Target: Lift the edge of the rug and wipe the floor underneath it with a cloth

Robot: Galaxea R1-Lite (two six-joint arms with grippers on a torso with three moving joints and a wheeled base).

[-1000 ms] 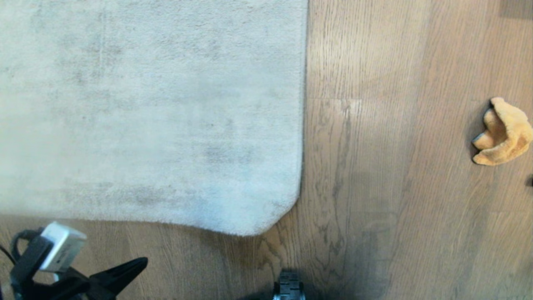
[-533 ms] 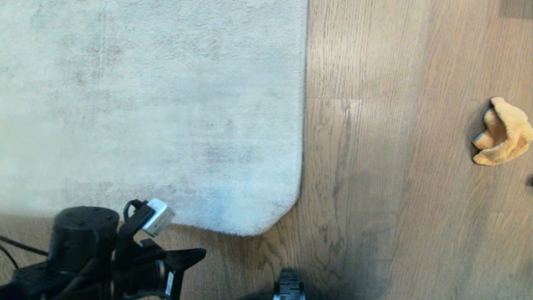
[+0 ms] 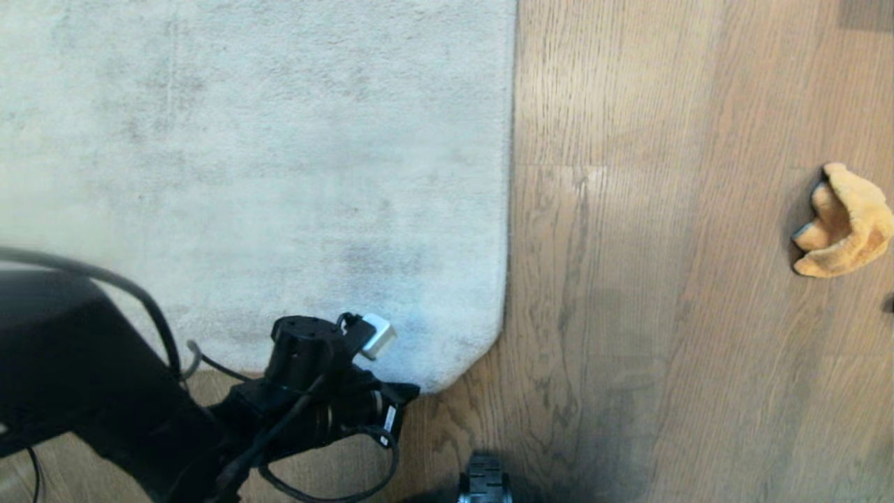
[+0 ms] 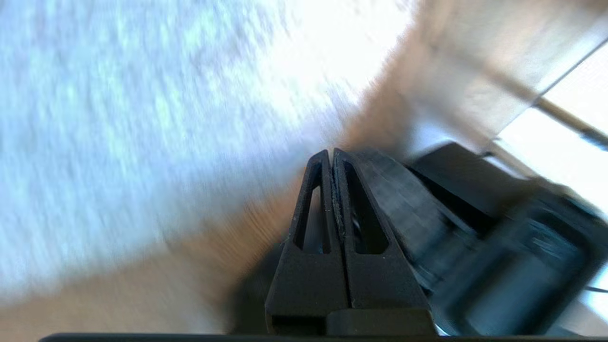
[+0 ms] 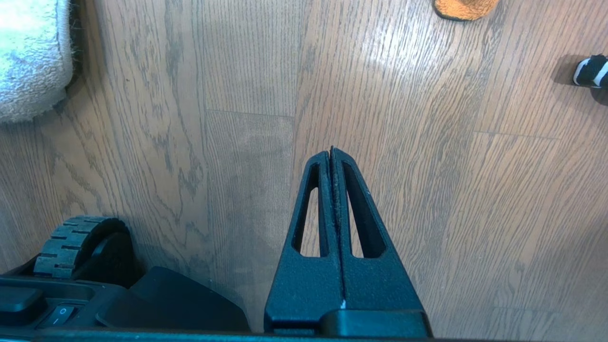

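Home living space (likely), pale rug (image 3: 279, 175), wood-grain plank floor (image 3: 663, 279)

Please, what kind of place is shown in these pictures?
Probably a room in a home, such as a living room: a large pale rug lies on wood-plank floor, and an orange cloth sits crumpled on the boards.

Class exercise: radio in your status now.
Left tool shut, at rug edge. Right tool shut, empty, above floor. Cloth untouched, far right. Nothing blocking.

Fluffy cloth (image 3: 845, 222), wood-grain floor (image 3: 663, 279)
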